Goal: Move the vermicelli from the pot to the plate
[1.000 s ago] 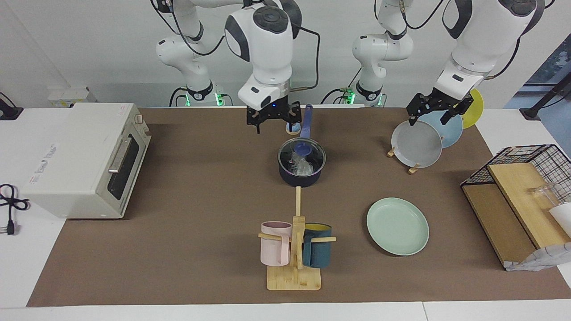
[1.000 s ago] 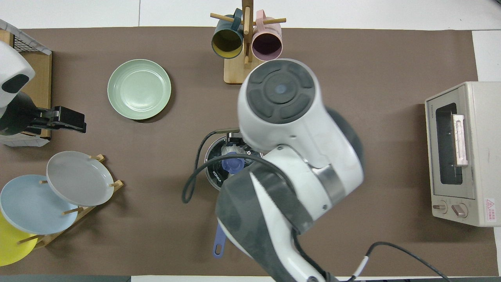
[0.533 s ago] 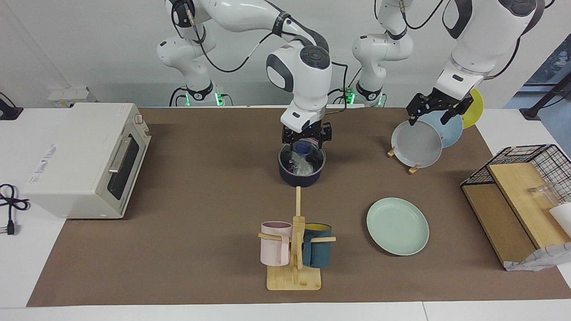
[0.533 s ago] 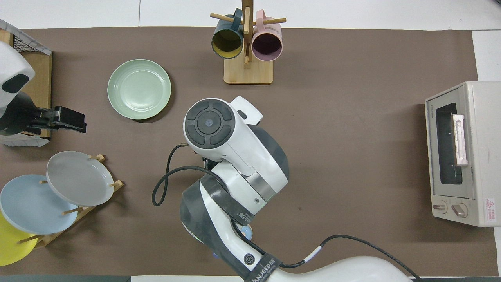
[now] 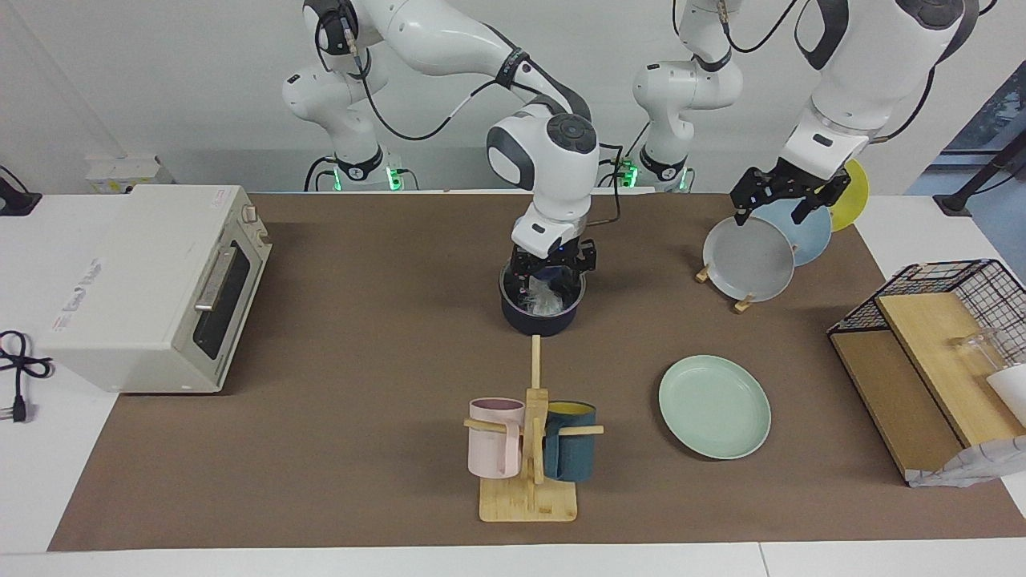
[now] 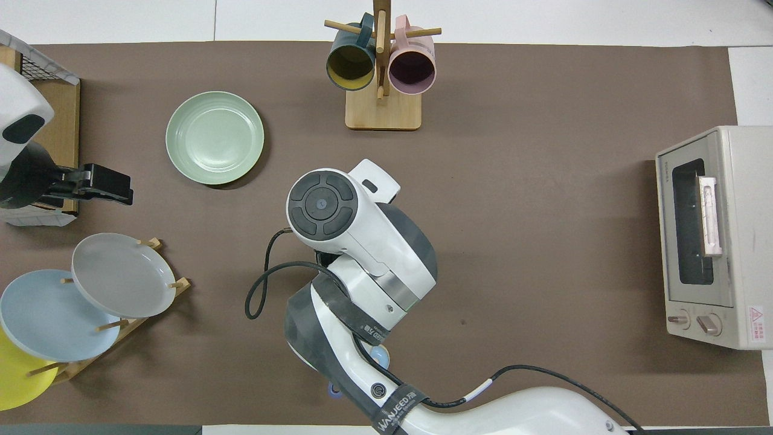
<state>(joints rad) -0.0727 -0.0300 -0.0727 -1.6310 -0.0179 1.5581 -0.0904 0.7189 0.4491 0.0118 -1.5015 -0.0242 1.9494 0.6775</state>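
dark navy pot (image 5: 539, 319) holding translucent white vermicelli (image 5: 547, 300); pale mint-green plate (image 5: 714, 406) lying on brown table mat (image 5: 361, 336); pink mug (image 5: 494, 437) and teal mug (image 5: 570, 450) hanging on light wooden stand (image 5: 528, 501); grey plate (image 5: 748, 260), light blue plate (image 5: 809, 231), yellow plate (image 5: 854, 192) leaning in rack; cream toaster oven (image 5: 152, 284) showing dark window.

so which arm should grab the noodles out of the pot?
Right. The right gripper is open and already down at the mouth of the pot, directly over the glass lid's knob. The left gripper waits over the plate rack, away from the pot.
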